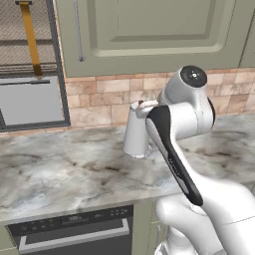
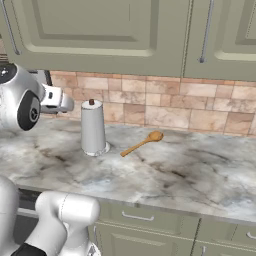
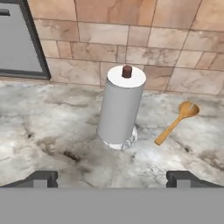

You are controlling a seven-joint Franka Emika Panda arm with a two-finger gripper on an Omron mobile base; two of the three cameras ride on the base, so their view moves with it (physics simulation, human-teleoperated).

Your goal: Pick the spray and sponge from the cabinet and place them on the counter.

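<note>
A kitchen: marble counter (image 2: 190, 175), olive cabinet (image 1: 164, 30), tiled backsplash (image 3: 131, 39), wooden spoon (image 2: 142, 143).

Paper-towel roll (image 3: 120, 109) upright near the tiled backsplash (image 3: 175, 48); wooden spoon (image 3: 176, 122) lies just right of the roll; wire-mesh unit (image 1: 30, 64) well left of the roll.

The arm (image 1: 199, 164) is glossy white, built of fat rounded segments. A black strip runs along one link, and a dark round cap with a small pale mark tops a joint. The gripper (image 3: 113, 178) has two small dark fingertips (image 3: 41, 178).
</note>
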